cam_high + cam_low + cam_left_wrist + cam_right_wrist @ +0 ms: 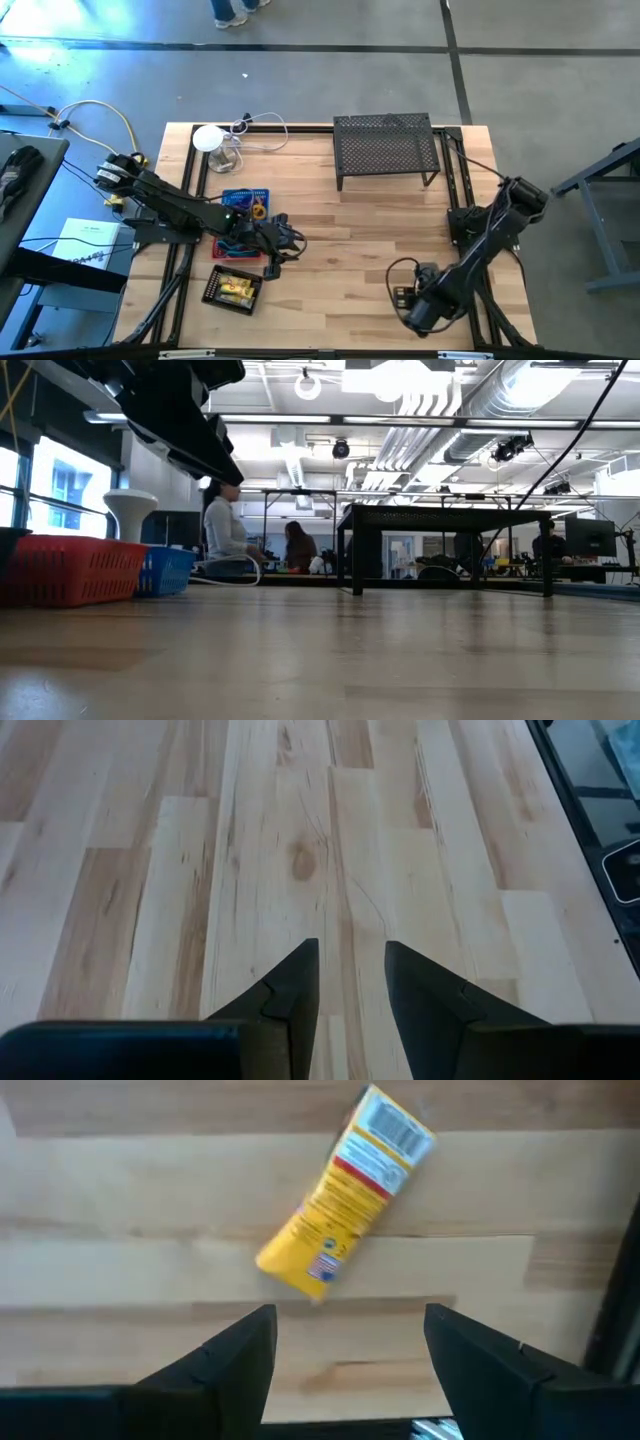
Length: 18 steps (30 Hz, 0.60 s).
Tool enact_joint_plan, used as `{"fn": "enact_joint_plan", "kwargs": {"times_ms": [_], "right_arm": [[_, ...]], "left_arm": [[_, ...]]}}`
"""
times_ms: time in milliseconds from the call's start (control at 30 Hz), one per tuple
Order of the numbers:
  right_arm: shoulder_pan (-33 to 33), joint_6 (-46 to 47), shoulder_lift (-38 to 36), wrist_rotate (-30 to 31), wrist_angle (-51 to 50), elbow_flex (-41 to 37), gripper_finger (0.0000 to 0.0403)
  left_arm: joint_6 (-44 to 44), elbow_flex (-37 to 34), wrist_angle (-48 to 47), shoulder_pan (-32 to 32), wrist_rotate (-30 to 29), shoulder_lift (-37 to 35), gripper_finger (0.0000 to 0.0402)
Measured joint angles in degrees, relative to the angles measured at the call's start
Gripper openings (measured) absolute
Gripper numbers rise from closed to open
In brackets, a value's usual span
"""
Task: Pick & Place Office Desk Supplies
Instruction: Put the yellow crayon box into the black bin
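Observation:
A yellow-and-white tube point(345, 1190) lies flat on the wooden table point(120, 1200), seen only in the right wrist view. My right gripper point(350, 1312) hangs open over the table's near right part point(405, 298), pointing down; the tube lies just beyond its fingertips, untouched. My left gripper point(350, 945) is open over bare wood left of the table's middle point(295, 240), slanting down, with nothing between its fingers. A black tray point(232, 288) at the near left holds several yellow items.
A black mesh shelf point(385, 150) stands at the far middle. A white round device point(208, 138) with a cable sits at the far left. A blue basket point(245, 198) and a red basket point(70, 570) stand under my left arm. People sit in the room behind.

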Motion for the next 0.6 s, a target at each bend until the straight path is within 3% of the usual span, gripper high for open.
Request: {"fn": "enact_joint_plan", "kwargs": {"times_ms": [167,333,600], "right_arm": [[-1.9,0.0,3.7,-0.8,0.1,0.0,0.0243],[-2.1,0.4,7.4,-6.4,0.3,0.0,0.0243],[-2.8,0.0,8.8,-1.5,0.0,0.0,0.0243]], "left_arm": [[0.0,0.0,0.0,0.0,0.0,0.0,0.0113],[0.0,0.0,0.0,0.0,0.0,0.0,0.0112],[0.6,0.0,0.0,0.0,0.0,0.0,0.0112]]}}
